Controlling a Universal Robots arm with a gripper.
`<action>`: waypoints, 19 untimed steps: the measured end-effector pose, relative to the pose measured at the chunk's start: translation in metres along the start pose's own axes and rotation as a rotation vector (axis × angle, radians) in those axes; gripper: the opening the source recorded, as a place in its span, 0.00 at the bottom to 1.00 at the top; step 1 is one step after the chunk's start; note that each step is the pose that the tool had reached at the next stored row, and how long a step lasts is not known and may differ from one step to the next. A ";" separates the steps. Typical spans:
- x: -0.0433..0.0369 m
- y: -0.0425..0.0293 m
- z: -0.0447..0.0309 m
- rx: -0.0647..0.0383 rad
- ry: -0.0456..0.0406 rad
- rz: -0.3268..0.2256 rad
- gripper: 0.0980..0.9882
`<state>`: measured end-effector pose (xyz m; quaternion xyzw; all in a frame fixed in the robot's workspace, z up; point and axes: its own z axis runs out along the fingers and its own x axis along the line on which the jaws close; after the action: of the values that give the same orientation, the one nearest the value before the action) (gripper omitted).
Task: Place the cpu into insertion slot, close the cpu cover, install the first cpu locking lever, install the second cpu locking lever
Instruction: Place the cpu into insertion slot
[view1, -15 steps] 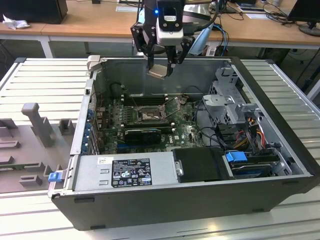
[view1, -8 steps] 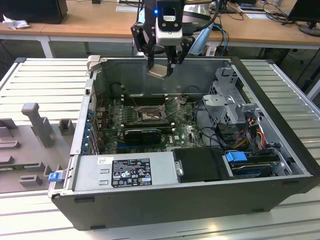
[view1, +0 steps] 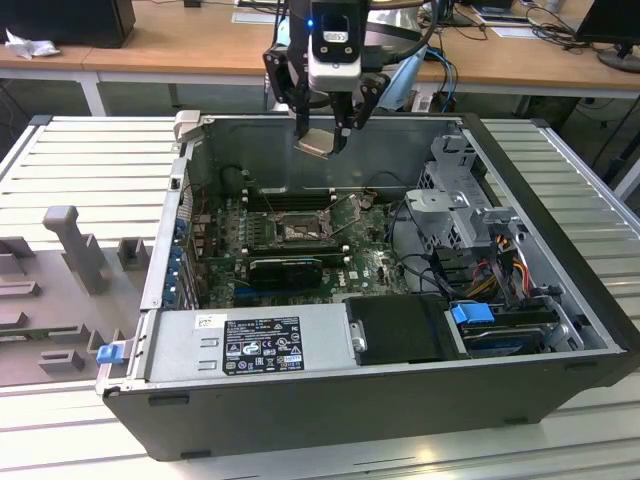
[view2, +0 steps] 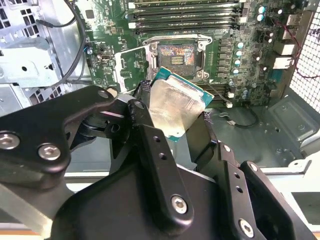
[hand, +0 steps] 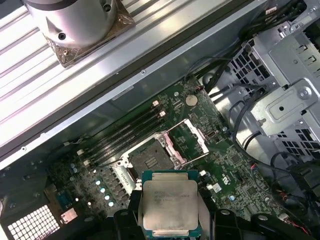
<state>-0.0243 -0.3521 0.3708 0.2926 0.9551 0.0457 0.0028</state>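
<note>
- One gripper: hanging over the rear part of the open computer case, its two fingers pinching the cpu by opposite edges.
- One cpu: being carried in the air, slightly tilted, with its pale metal top facing up in both wrist views. It is sitting well above the motherboard and apart from the socket.
- One insertion slot: lying bare on the motherboard, its contact field showing.
- One cpu cover: standing swung open, just beside the slot.
- Memory slots: seemingly four, running side by side near the slot. The exact count is hard to confirm.
- One coin cell: sitting on the board beyond the cover.
- One drive cage: occupying the case at the exterior view's right.
- One case, as above: lying with its open side facing up on a ribbed metal table.
</note>
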 end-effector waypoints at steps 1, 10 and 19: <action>0.0000 0.0000 0.0000 0.000 -0.0007 0.008 0.49; -0.0001 -0.0002 0.0029 -0.002 -0.0073 0.081 0.49; -0.0002 -0.0006 0.0073 -0.001 -0.0083 0.089 0.49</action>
<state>-0.0243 -0.3521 0.3635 0.3351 0.9411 0.0451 0.0048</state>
